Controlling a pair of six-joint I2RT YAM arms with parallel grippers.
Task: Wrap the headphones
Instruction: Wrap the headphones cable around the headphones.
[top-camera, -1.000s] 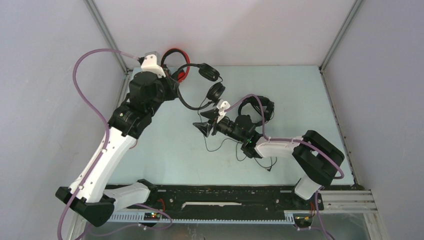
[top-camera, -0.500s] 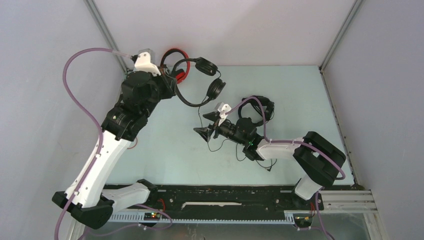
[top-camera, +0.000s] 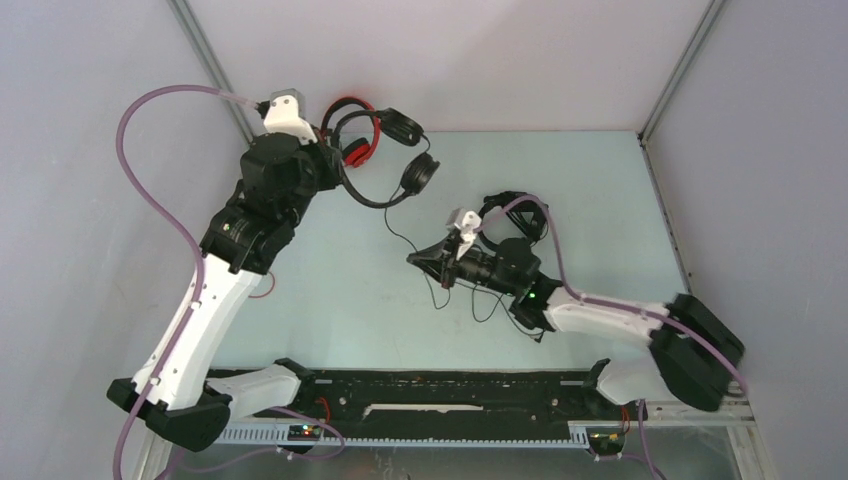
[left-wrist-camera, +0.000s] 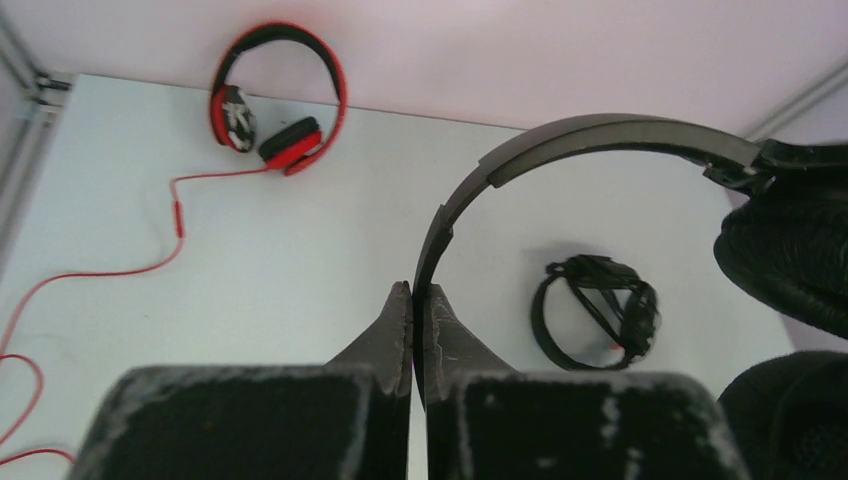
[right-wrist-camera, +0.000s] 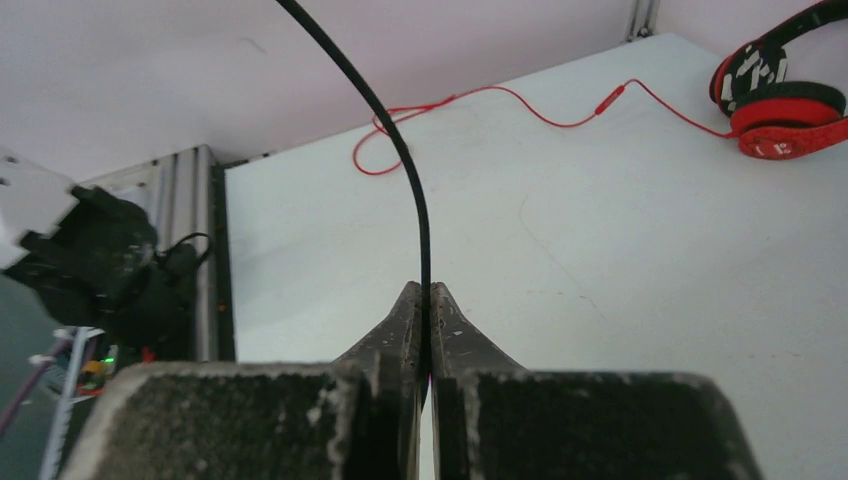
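Note:
My left gripper (top-camera: 337, 166) (left-wrist-camera: 416, 298) is shut on the headband of a black pair of headphones (top-camera: 384, 201) (left-wrist-camera: 600, 135) and holds it up at the back left, ear cups (top-camera: 420, 172) hanging to the right. Its thin black cable (top-camera: 393, 228) (right-wrist-camera: 405, 160) runs down to my right gripper (top-camera: 417, 258) (right-wrist-camera: 426, 296), which is shut on it above the table's middle. A red pair of headphones (top-camera: 357, 131) (left-wrist-camera: 277, 97) (right-wrist-camera: 786, 100) lies by the back wall with its red cable (left-wrist-camera: 150, 255) (right-wrist-camera: 480, 100) loose. A second black pair (top-camera: 517, 214) (left-wrist-camera: 595, 312), cable wound round it, lies beside my right wrist.
Slack black cable (top-camera: 485, 308) loops on the pale table (top-camera: 330, 300) under my right forearm. Metal frame posts (top-camera: 215, 70) and walls close in the back and sides. A black rail (top-camera: 450, 385) runs along the near edge.
My right gripper went from open to shut on the black cable and shifted a little right. My left arm carried the black headphones further back and left.

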